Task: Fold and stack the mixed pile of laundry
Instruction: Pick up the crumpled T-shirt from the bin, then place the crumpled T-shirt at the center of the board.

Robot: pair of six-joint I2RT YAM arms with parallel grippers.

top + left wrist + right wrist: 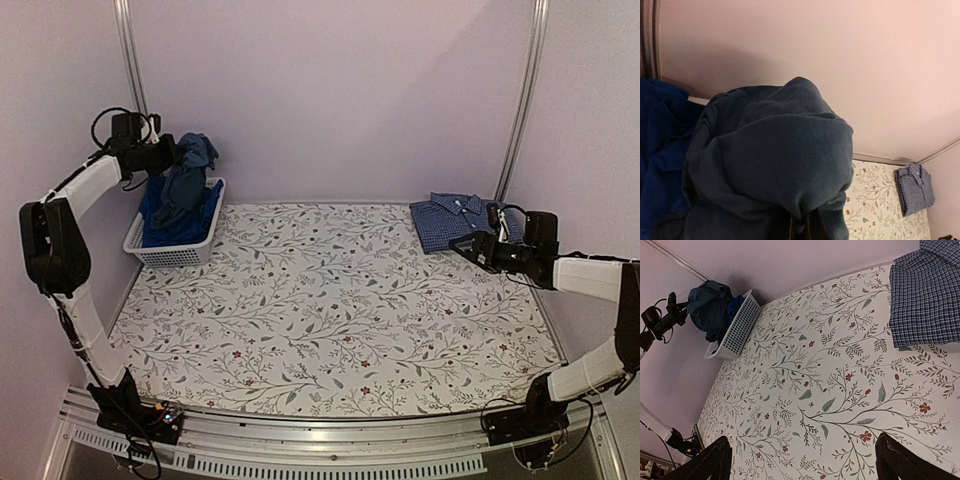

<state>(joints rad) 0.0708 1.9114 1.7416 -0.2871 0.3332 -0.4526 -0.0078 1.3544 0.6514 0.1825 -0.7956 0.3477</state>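
A: Where is the dark navy T-shirt [188,178]?

B: At the far left. The left end effector [170,155] is clenched on it and holds it up over the white mesh basket [175,252]. Its bottom hangs down into the basket, where a royal-blue garment [153,218] lies.

A: And the right end effector [478,250]?

B: Its 2 fingers [715,462] stand wide apart, holding nothing, above the bench [330,310]. The folded checked shirt [452,220] lies at the far right, just beyond it.

Nothing to read here. I scanned all three views, upper left to lower right, and no lettering, label, brand, number or sign was legible.
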